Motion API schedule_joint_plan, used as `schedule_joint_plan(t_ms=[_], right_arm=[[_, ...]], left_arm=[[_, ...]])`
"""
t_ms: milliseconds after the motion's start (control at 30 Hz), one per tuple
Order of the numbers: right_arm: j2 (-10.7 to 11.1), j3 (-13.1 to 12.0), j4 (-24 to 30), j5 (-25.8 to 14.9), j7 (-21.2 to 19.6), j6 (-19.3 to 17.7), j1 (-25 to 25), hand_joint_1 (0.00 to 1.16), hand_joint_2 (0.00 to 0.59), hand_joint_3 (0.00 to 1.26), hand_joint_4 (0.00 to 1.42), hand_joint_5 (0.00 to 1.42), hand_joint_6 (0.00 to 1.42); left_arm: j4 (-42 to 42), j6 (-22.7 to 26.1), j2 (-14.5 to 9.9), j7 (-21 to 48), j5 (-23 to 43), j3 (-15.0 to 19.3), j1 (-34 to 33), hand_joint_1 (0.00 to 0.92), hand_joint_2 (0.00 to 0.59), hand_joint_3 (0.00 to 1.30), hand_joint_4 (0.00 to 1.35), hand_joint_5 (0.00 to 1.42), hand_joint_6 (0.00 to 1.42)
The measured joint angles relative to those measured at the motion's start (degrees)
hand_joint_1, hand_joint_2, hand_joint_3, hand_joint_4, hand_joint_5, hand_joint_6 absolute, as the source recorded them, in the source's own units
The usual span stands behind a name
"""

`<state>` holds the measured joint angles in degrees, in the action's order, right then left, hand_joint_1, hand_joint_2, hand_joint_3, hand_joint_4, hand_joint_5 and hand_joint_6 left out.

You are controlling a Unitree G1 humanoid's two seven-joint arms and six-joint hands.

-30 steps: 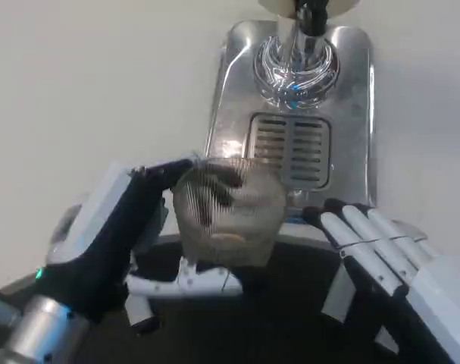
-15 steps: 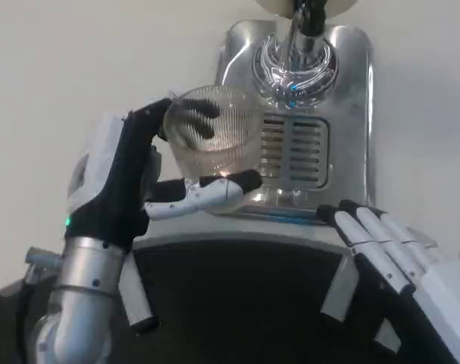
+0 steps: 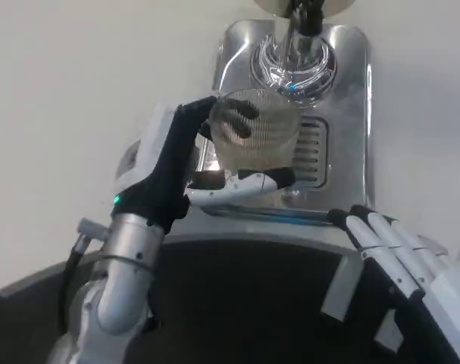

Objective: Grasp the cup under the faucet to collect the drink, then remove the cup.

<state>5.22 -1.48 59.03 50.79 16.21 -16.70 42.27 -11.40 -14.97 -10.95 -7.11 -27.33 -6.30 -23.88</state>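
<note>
Carried toward one o'clock since before, the upright ribbed clear glass cup (image 3: 254, 129), mouth up, sits clamped in left hand (image 3: 186, 171) fingers; right hand (image 3: 408, 262) fingers lie straight, together.

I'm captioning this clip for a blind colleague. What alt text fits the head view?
The robot's left hand holds a clear ribbed glass cup over the silver metal drip tray, just short of the chrome faucet. Its right hand rests open at lower right, fingers straight.
</note>
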Motion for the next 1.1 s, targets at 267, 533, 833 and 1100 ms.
schedule_joint_plan(t_ms=[267, 533, 833, 1100], right_arm=[[0.8, -0.3, 0.0, -0.1, 0.3, 0.4, -1.5, 0.56, 0.311, 0.06, 0.02, 0.05, 0.10], [1.9, -1.8, 0.0, -0.7, 0.4, 1.5, -1.7, 0.59, 0.315, 0.07, 0.02, 0.06, 0.10], [1.9, -1.7, 0.0, -0.8, 0.4, 1.6, -1.3, 0.60, 0.314, 0.07, 0.02, 0.07, 0.10], [1.6, -1.3, 0.0, -0.8, 0.4, 2.0, -1.5, 0.65, 0.309, 0.07, 0.02, 0.07, 0.11]], left_arm=[[-12.4, -5.4, -1.2, -2.0, -0.2, -1.5, -7.2, 0.775, 0.095, 1.03, 1.24, 1.34, 1.42], [-23.4, -9.6, -0.3, -4.7, -0.2, -2.4, -14.3, 0.775, 0.095, 1.03, 1.24, 1.34, 1.42], [-35.1, -13.7, 0.8, -8.1, 0.2, -3.6, -21.1, 0.774, 0.096, 1.03, 1.24, 1.34, 1.42], [-40.5, -15.5, 1.4, -10.8, 0.3, -3.9, -23.9, 0.713, 0.113, 0.66, 0.70, 1.00, 1.20]])
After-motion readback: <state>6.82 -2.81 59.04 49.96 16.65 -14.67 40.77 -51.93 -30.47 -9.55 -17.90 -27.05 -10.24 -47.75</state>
